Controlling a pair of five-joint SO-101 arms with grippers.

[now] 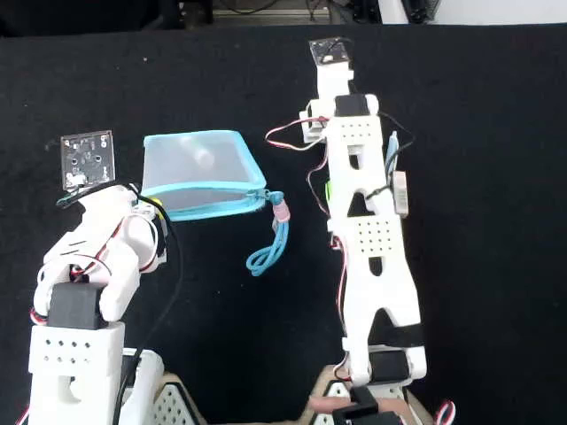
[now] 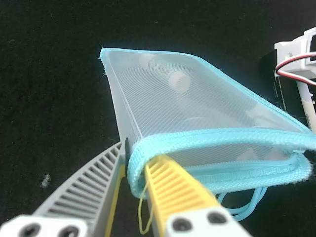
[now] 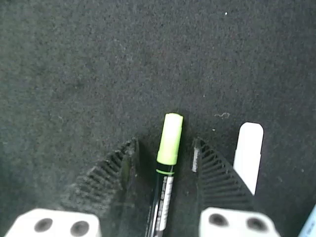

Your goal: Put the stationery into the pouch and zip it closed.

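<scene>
Left end effector is pinched on the near left corner of the pouch, right at the zipper edge, and holds the mouth up and open. The pouch sits left of centre on the counter. Its zipper edge runs left-right along the near side, and the wrist strap trails off the right end. Pale shapes show through the mesh; can't count them.

The marker is right of the pouch. It lies flat between the fingers of the right end effector, which are spread and astride it, not gripping. Its long axis runs in line with the fingers, green cap pointing away from the wrist. Right arm is clearly the nearer one, and the fingers likely just need to come together.

Further right are a white block and a thin blue pen.

Count: one pouch, one marker, one block, one pen.
</scene>
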